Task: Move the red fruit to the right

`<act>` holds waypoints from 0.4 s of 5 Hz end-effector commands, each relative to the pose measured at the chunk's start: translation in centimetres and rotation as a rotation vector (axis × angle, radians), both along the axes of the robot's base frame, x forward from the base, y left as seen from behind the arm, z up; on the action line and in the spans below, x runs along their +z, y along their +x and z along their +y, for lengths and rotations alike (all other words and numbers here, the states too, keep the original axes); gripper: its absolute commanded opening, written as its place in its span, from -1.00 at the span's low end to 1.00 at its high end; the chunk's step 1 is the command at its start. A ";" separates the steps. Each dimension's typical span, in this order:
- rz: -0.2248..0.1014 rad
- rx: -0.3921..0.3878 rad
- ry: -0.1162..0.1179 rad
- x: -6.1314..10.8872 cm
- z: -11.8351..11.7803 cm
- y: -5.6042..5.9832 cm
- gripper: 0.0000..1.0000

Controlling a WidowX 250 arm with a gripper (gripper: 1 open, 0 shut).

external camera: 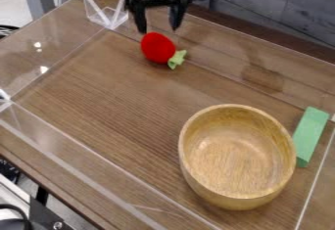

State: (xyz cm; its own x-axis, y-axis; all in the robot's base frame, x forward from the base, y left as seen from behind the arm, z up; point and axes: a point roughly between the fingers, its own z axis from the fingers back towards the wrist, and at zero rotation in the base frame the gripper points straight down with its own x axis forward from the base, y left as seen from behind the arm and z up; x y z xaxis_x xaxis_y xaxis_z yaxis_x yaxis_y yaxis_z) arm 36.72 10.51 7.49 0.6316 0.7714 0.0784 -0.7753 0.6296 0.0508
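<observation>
Wood-grain tabletop (118, 116), enclosed by low clear acrylic walls (53, 38), seen from an oblique overhead camera. At top centre the black gripper (157, 21) points downward with its two fingers (139, 17) spread wide apart; nothing lies between them. Gripper tips stand above and just behind the red fruit (159, 46), apart from it and not in contact. Red fruit: a small rounded strawberry resting on the tabletop in the far part of the enclosure, its yellow-green leafy cap (177, 60) directed toward the lower right of the view. Immediately left of the gripper, a folded clear acrylic corner piece (105, 12) rises from the back wall. Wooden bowl (237, 156): a large, round, empty vessel in the near right part of the surface, well apart from the fruit. Green block (311, 134): a flat rectangular piece lying just beside the bowl's right rim, against the right-hand wall. Grey surface visible beyond the back wall at upper right; dark equipment partly visible at the lower left corner, too cropped to identify.
</observation>
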 end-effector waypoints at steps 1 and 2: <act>-0.041 -0.014 0.026 -0.8 -0.1 0.5 1.00; -0.037 -0.016 0.024 -0.1 -0.3 0.1 -1.00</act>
